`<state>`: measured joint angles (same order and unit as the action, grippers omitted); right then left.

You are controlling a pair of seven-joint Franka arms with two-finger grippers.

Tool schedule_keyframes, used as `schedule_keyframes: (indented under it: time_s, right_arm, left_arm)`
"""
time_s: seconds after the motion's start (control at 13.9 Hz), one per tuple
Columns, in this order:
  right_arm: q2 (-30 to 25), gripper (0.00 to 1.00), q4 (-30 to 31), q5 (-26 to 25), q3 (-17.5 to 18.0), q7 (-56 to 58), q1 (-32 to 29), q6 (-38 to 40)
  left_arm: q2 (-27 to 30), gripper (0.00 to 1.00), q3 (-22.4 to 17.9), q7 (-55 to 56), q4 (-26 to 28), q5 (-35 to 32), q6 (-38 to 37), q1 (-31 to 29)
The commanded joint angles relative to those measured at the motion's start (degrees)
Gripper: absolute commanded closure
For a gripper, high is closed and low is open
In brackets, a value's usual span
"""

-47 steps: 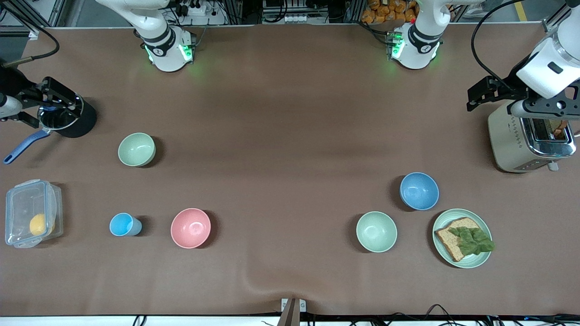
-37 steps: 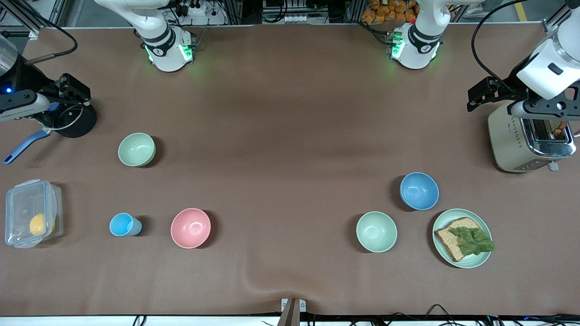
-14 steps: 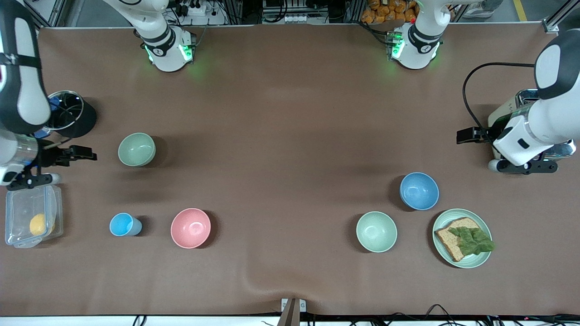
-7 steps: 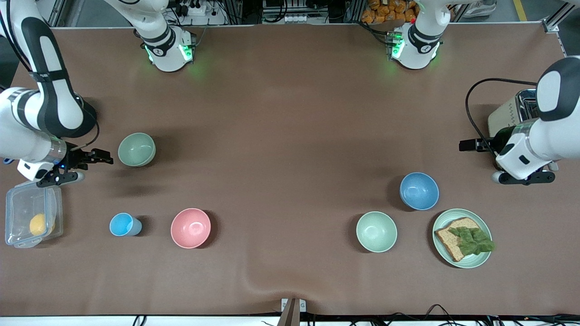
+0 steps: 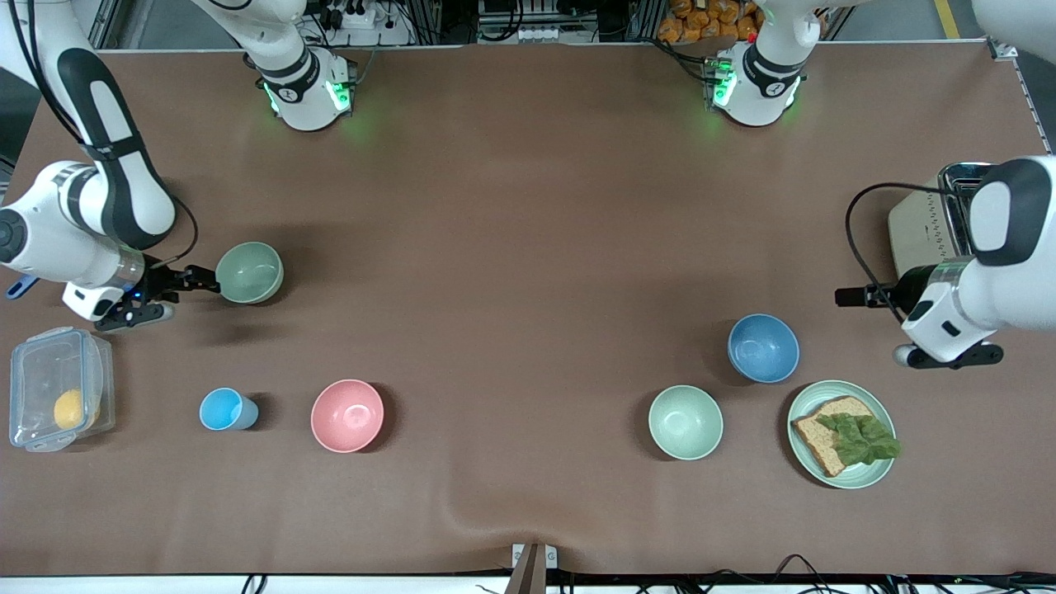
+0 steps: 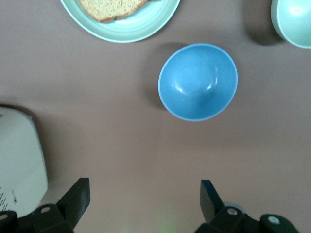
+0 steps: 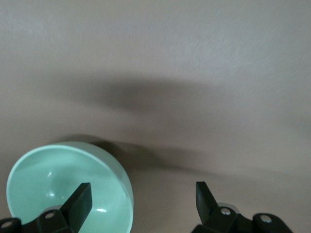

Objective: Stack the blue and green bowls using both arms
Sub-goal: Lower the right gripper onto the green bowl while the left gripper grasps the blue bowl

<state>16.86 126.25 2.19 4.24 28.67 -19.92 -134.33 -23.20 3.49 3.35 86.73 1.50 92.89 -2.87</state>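
The right gripper (image 7: 141,199), released, straddles the green bowl (image 5: 249,272) rim, while the left gripper (image 6: 143,199), also released, hovers beside the blue bowl (image 5: 763,347).

Robotics lab, two arm bases (image 5: 307,87) bolted to brown table (image 5: 528,206), cables, aluminium framing

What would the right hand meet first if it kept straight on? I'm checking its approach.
Probably the green bowl: the right hand, open, already sits at its rim, one finger over the inside. Height is unclear.
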Motion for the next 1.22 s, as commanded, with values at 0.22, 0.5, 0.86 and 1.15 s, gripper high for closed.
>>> schedule_keyframes:
  time_s: [0.22, 0.5, 0.86, 1.15]
  right_arm:
    - [0.3, 0.30, 3.7, 1.9, 0.9, 3.0, -0.3, -2.4]
    - [1.2, 0.63, 4.2, 3.4, 0.9, 6.9, -0.8, -4.3]
    - [0.9, 1.00, 4.2, 5.0, 0.9, 7.5, -0.5, -3.9]
    - [-3.3, 1.00, 3.6, 7.3, 1.5, 5.2, 1.0, 1.2]
  left_arm:
    - [-4.8, 0.00, 0.4, -0.7, -1.8, -0.5, 3.7, -0.2]
    - [-7.2, 0.00, 0.4, -0.6, -1.2, -0.4, 7.5, 0.0]
    - [-7.8, 0.00, 0.5, -0.4, 0.9, -0.1, 11.6, -0.2]
    - [-8.7, 0.00, 0.5, -0.3, 2.7, 0.0, 15.4, -0.2]
